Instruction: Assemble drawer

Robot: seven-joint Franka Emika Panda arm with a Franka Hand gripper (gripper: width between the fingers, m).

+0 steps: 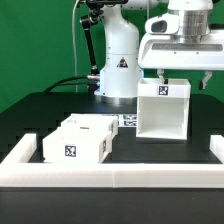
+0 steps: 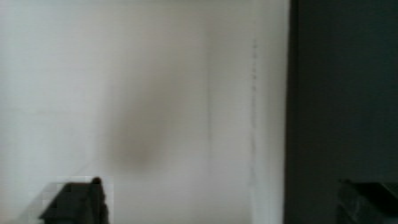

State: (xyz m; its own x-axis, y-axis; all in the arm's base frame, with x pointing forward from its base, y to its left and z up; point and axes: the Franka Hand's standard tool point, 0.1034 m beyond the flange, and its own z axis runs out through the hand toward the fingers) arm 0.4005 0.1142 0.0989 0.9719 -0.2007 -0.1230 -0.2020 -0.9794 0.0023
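The drawer's taller white housing (image 1: 163,108) stands upright on the black table at the exterior view's right, with a tag on its front. Two small white trays (image 1: 80,138) lie close together at the exterior view's left, each tagged. My gripper (image 1: 182,78) hangs just above the housing's top edge. In the wrist view a blurred white surface of the housing (image 2: 160,100) fills most of the picture. My gripper (image 2: 219,200) is open there, its dark fingertips (image 2: 75,202) wide apart, with a dark gap between the white surface and the other fingertip. It holds nothing.
A long low white rail (image 1: 110,176) edges the table's front and both sides. The marker board (image 1: 128,121) lies flat behind the trays, next to the housing. The arm's white base (image 1: 118,60) stands at the back in front of a green backdrop.
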